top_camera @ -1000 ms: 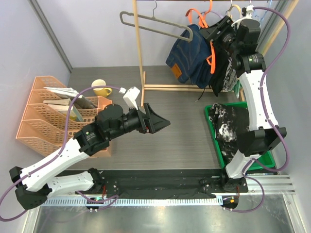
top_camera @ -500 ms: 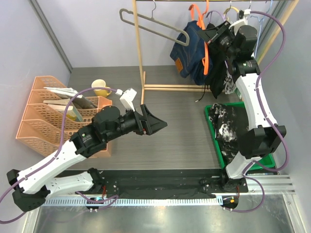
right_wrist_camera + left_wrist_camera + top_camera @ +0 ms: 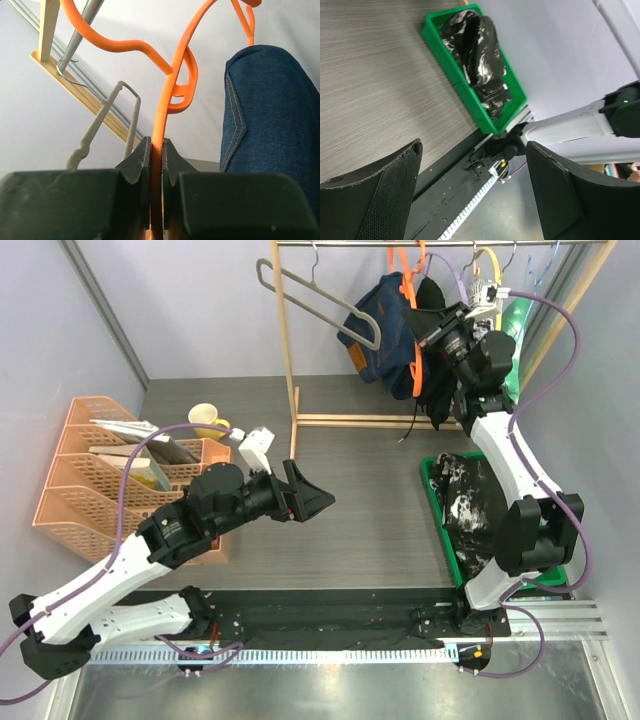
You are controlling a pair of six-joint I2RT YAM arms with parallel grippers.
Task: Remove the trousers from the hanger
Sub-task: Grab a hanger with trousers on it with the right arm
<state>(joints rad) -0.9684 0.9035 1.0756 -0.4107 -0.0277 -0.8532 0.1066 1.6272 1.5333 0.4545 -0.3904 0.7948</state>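
Observation:
Navy denim trousers [image 3: 383, 325] [image 3: 272, 115] hang over an orange hanger [image 3: 414, 360] [image 3: 175, 80] on the rack's top rail. My right gripper [image 3: 425, 333] [image 3: 156, 150] is up at the rail, shut on the hanger's orange bar just beside the denim. Black trousers [image 3: 440, 390] hang right behind it, and a green-and-white pair [image 3: 515, 325] shows further right. Black-and-white marbled trousers [image 3: 470, 500] [image 3: 475, 45] lie in the green bin [image 3: 432, 502] [image 3: 465, 85]. My left gripper [image 3: 318, 498] [image 3: 474, 145] hovers open over mid-table, holding nothing.
An empty grey hanger [image 3: 320, 300] [image 3: 100, 125] hangs left of the denim. The wooden rack post [image 3: 287, 350] stands mid-back. Orange file racks [image 3: 100, 480] with papers and a yellow mug [image 3: 207, 420] sit at the left.
My right gripper has shut on the orange hanger, staying at about the same height. The left arm drifted slightly left, still open.

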